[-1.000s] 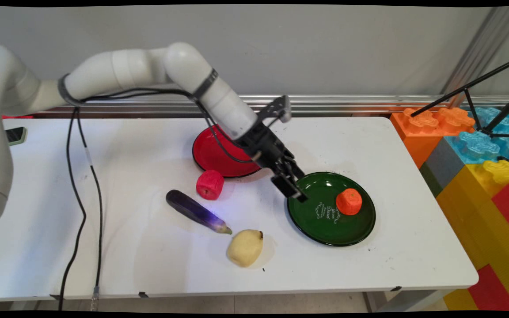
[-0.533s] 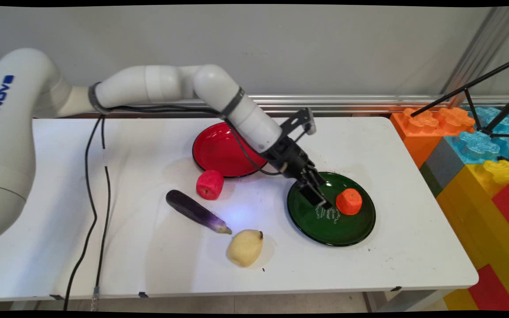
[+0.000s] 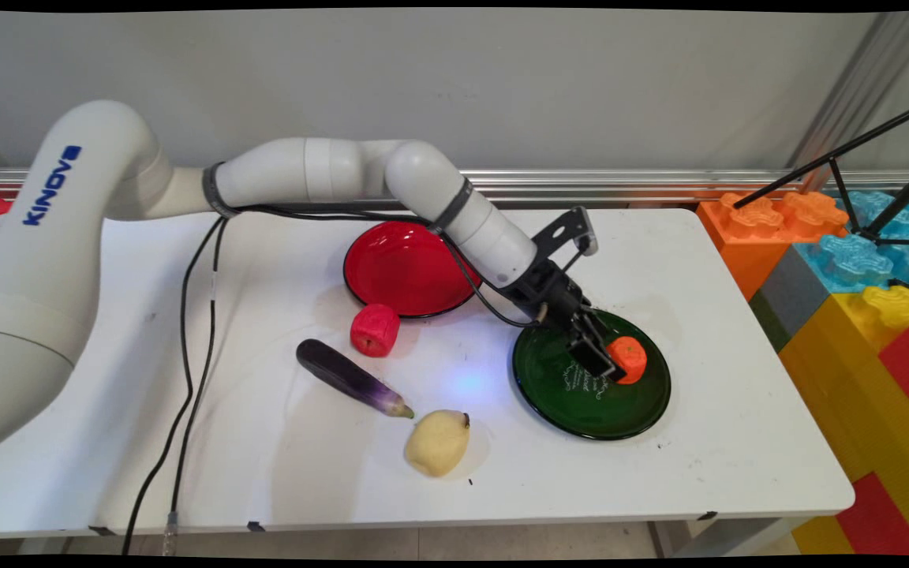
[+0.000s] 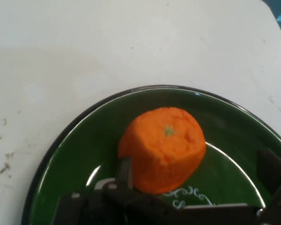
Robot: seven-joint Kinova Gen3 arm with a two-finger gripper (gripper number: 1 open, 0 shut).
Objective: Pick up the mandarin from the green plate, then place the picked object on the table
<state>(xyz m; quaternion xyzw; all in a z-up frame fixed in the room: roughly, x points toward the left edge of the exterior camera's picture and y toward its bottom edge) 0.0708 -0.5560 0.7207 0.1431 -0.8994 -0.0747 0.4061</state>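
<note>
End effector (image 3: pixel 611 364) is spread open around the orange toy fruit (image 4: pixel 163 147) at about 2 o'clock on the green plate (image 3: pixel 557 402); it looks light, squishy foam, so I'd pinch its flat sides.

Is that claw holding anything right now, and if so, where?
Nothing is held. The gripper is open, one finger beside the orange on the green plate, the other apart from it.
</note>
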